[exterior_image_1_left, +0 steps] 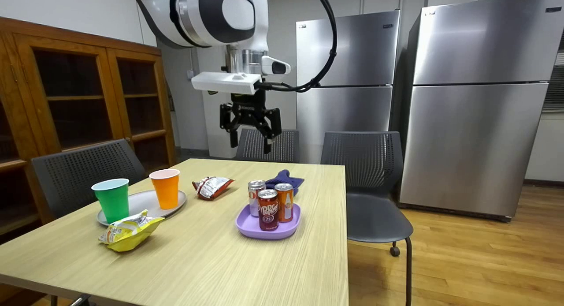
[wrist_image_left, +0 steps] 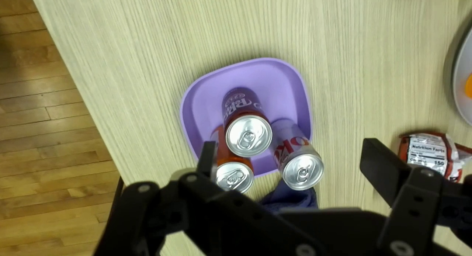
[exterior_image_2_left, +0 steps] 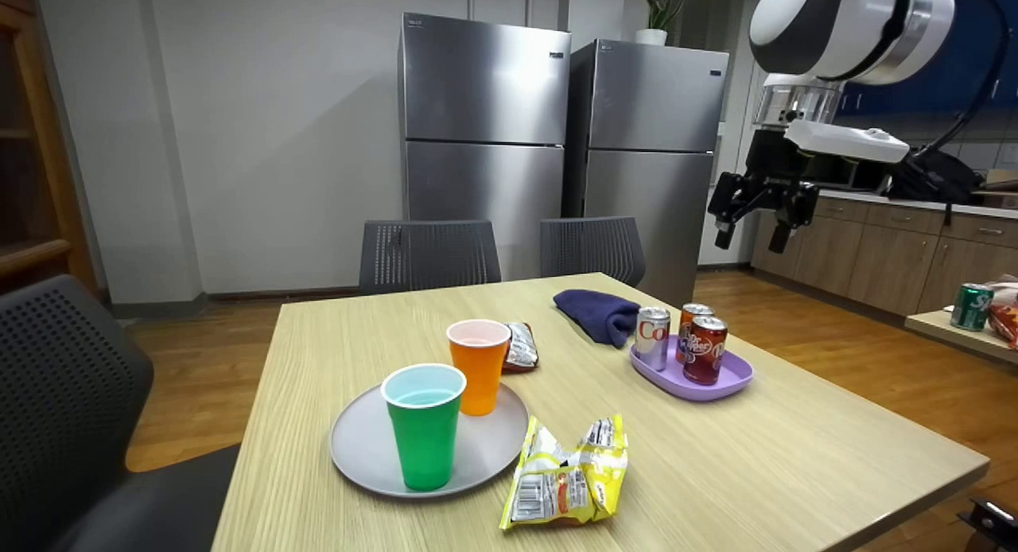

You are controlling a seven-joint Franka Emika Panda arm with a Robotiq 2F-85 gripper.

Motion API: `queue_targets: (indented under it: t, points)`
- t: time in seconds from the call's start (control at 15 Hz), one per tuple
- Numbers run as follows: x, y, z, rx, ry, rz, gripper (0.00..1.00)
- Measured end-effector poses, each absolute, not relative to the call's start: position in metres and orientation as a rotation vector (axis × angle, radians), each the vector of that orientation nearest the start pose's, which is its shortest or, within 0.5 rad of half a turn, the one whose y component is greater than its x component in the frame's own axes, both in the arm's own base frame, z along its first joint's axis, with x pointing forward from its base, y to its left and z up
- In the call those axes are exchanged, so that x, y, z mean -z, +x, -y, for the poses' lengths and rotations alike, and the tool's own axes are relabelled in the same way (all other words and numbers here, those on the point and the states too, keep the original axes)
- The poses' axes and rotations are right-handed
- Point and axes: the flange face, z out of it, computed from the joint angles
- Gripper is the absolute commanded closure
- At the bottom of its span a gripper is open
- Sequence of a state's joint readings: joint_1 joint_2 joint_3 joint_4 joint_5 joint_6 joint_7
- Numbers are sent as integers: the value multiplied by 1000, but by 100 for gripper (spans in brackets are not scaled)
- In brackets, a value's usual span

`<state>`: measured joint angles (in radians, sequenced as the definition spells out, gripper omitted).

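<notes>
Your gripper [exterior_image_1_left: 250,143] has its fingers [wrist_image_left: 379,167] spread wide with nothing between them, hanging well above the table [exterior_image_1_left: 185,262]. Nearest below: three cans, upright in the purple tray [wrist_image_left: 284,82], close to the table's edge with floor [wrist_image_left: 48,138] beyond. Main risk is crowding. The Dr Pepper can [wrist_image_left: 246,117], the orange can [exterior_image_1_left: 286,204] and the silver Coke can [wrist_image_left: 295,151] stand so tight that a fingertip coming straight down could land on a lid, or wedge between two and tip one; can't tell whether they touch. In the wrist view your floor-side finger covers part of the orange can, so you could lose sight of that gap right when clearance matters. Pinch off-centre and you'd likely shove the tray or topple a neighbour. Go too low and a fingertip could catch the tray rim, dragging the lot toward the edge. The navy cloth [exterior_image_2_left: 592,313] bunches just beside the tray; dip there and it could snag. The red chip bag [wrist_image_left: 429,154] sits past your opposite finger in the wrist view, so a sideways sweep at table height could nudge it. Cans look smooth; a weak or high grip may slip.
</notes>
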<state>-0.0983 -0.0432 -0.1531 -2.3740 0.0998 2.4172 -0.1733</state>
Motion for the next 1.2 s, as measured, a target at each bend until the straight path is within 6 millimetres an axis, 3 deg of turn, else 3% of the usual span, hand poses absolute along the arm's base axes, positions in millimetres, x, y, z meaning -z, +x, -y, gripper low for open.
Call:
queue_targets:
  t: [0.6, 1.2]
  points:
    - [-346, 433, 105, 133, -3058, -23, 0]
    - [-348, 424, 102, 132, -3053, 13, 0]
